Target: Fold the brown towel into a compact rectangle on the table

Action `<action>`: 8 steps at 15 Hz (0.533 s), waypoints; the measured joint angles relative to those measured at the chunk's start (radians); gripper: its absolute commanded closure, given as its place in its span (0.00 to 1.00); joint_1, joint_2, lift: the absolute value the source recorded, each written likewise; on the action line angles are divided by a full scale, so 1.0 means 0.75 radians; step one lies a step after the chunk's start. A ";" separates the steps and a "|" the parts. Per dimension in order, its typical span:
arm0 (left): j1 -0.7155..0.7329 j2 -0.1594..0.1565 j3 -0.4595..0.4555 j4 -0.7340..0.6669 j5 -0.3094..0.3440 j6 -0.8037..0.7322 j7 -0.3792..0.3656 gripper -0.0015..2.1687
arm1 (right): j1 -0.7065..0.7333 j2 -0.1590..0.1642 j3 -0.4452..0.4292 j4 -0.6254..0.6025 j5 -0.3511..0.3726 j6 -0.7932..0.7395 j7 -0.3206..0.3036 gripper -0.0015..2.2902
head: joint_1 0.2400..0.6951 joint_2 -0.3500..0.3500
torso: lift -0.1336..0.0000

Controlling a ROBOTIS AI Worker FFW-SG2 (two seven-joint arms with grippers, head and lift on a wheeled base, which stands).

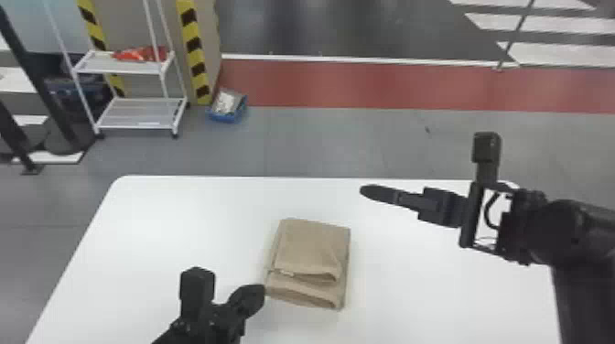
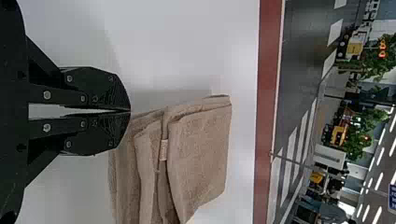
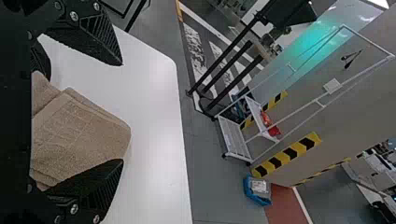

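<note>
Fingertips closed together with nothing seen between them: that is how we find the left gripper [image 2: 130, 111], just beside the towel's near left corner, though we cannot tell whether it touches the cloth. Our right gripper [image 3: 122, 112] stands with its fingers spread wide and empty, above and to the right of the towel, well apart from it. Between the two lies the brown towel [image 1: 306, 249] itself, flat on the table [image 1: 160, 228], folded into a layered, nearly rectangular stack, with a small label [image 1: 287, 273] at its left side and loose-looking folds toward its near edge. We judge it light, soft and limp, with enough nap to give the pads good grip and little risk of slipping or damage. Its weakness is that it won't hold a shape: if we pinch only the top layer, that layer will likely slide off the rest and open the stack. For another fold, we would take the near corners through every layer, low against the towel's underside, and lift both evenly. For mere tidying, we would press or nudge the near edge with closed fingers, gently, so the layers don't bunch.
</note>
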 measured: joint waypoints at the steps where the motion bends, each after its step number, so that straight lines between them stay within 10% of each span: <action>1: 0.000 -0.002 -0.013 0.000 -0.001 -0.018 0.019 0.49 | -0.001 0.001 0.001 0.006 -0.002 -0.009 0.001 0.08 | 1.00 0.40 | 1.00; 8: 0.000 -0.012 -0.075 0.008 -0.001 -0.067 0.065 0.49 | 0.010 -0.016 0.001 0.013 -0.016 -0.011 0.026 0.08 | 1.00 0.37 | 1.00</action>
